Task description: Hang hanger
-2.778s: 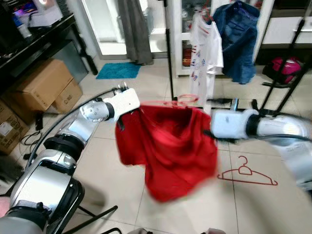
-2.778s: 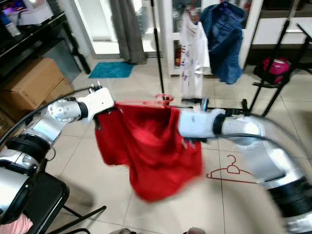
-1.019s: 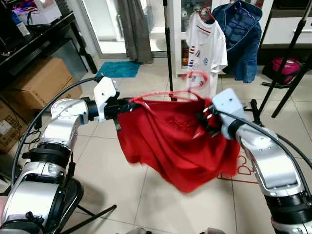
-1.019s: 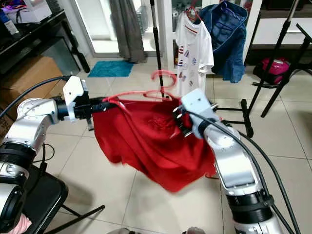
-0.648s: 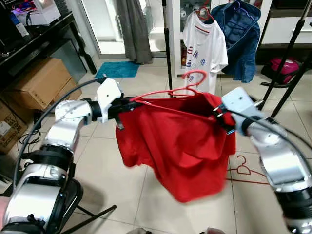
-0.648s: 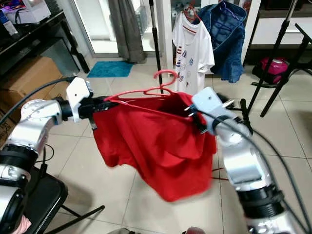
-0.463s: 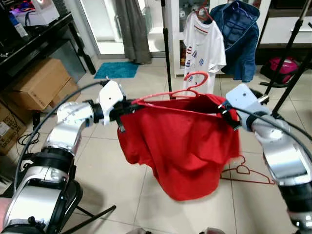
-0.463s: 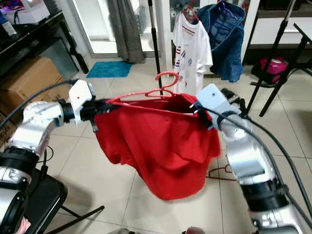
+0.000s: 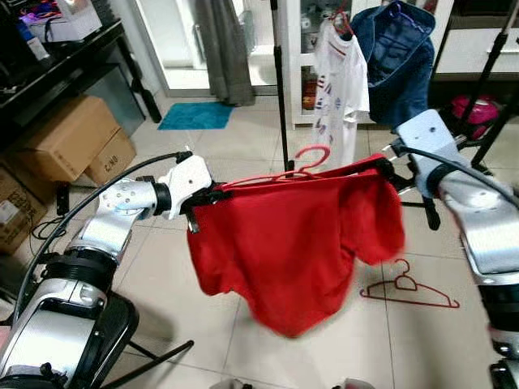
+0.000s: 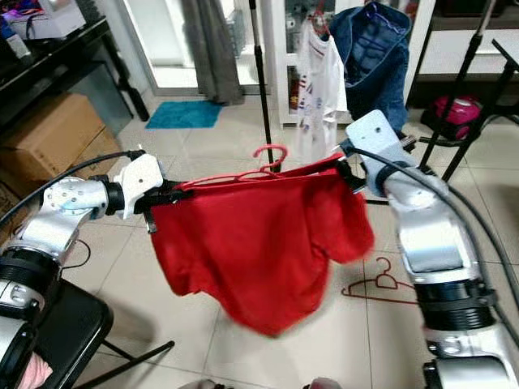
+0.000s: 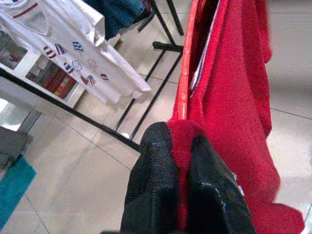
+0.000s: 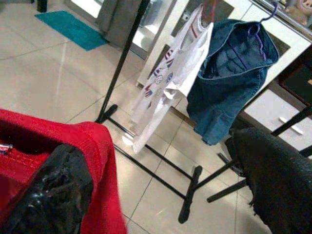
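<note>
A red shirt (image 9: 292, 243) hangs on a red hanger whose hook (image 9: 312, 154) sticks up above the collar. My left gripper (image 9: 197, 201) holds the left shoulder end. In the left wrist view its fingers (image 11: 156, 185) are shut on the red cloth and the hanger's arm (image 11: 184, 83). My right gripper (image 9: 388, 168) is at the shirt's right shoulder, higher than the left. In the right wrist view that gripper (image 12: 153, 146) stands open, with the red cloth (image 12: 92, 141) against one finger. A black clothes rack pole (image 9: 278, 73) rises behind the shirt.
A white T-shirt (image 9: 340, 81) and a denim jacket (image 9: 397, 57) hang on the rack at the back. A spare red hanger (image 9: 409, 288) lies on the tiled floor at the right. Cardboard boxes (image 9: 69, 142) stand at the left, a black chair (image 9: 122, 340) near my left side.
My right gripper has risen and moved back toward the rack, lifting the shirt's right shoulder. The shirt's hem has swung. My left gripper has moved slightly sideways, still shut on the shoulder.
</note>
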You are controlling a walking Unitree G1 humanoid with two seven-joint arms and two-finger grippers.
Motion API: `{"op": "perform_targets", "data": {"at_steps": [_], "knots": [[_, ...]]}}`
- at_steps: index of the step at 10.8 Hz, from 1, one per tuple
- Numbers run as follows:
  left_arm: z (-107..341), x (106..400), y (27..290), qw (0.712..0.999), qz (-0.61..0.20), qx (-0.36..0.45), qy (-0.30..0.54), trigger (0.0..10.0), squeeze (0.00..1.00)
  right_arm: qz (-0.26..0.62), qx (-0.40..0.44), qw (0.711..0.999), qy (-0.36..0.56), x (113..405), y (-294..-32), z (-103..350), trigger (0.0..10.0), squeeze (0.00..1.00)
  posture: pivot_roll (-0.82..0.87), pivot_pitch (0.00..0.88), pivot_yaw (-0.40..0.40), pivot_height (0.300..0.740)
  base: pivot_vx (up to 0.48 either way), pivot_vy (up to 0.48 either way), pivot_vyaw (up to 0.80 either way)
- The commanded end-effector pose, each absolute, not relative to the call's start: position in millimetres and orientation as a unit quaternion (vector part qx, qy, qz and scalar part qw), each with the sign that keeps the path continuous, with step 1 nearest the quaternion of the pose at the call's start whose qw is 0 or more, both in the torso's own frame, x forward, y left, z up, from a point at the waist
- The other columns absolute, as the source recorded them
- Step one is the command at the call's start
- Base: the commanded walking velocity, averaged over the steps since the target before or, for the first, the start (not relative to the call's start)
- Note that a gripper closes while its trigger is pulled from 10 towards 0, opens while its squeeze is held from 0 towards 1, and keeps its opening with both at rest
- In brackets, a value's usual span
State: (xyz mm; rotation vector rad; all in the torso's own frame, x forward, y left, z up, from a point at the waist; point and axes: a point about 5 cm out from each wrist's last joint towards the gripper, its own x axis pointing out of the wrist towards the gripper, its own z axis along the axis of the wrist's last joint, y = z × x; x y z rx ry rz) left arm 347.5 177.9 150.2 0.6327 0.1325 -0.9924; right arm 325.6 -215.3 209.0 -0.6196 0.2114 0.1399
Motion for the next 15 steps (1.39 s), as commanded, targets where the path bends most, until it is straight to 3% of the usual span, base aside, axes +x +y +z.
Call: {"op": "perform_targets", "data": {"at_steps": [1,3,5,9,11,13,15], "knots": [[154.4,348.9,189.9,0.838,-0.448,0.305,0.066,0.0,0.00,0.063,-0.310,0.945,0.084,326.4,-218.0,220.4,10.0,0.00,-0.15,0.000,0.143,0.740,0.000,0.000,0.00],[163.2,341.8,174.5,0.818,-0.513,0.261,0.018,0.0,0.00,0.140,-0.292,0.940,0.109,327.1,-197.9,204.7,10.0,0.00,-0.16,0.000,0.146,0.740,0.000,0.000,0.00],[156.8,337.6,174.5,0.799,-0.534,0.273,0.041,0.0,0.00,0.188,-0.314,0.919,0.148,326.1,-193.1,184.1,10.0,0.00,-0.16,0.000,0.146,0.740,0.000,0.000,0.00],[156.0,348.8,189.5,0.825,-0.461,0.321,0.064,0.0,0.00,0.199,-0.334,0.912,0.129,325.9,-202.7,206.5,10.0,0.00,-0.17,0.000,0.141,0.740,0.000,0.000,0.00],[162.0,350.9,189.4,0.834,-0.457,0.306,0.038,0.0,0.00,0.231,-0.341,0.905,0.104,319.0,-208.3,217.1,10.0,0.00,-0.17,0.000,0.143,0.740,0.000,0.000,0.00],[165.3,345.2,185.9,0.822,-0.500,0.274,0.010,0.0,0.00,0.395,-0.368,0.836,0.093,296.8,-199.4,206.4,10.0,0.00,-0.17,0.000,0.138,0.740,0.000,0.000,0.00],[166.8,337.6,181.4,0.802,-0.543,0.248,-0.002,0.0,0.00,0.390,-0.325,0.858,0.083,311.2,-188.1,198.1,10.0,0.00,-0.16,0.000,0.128,0.740,0.000,0.000,0.00]]}}
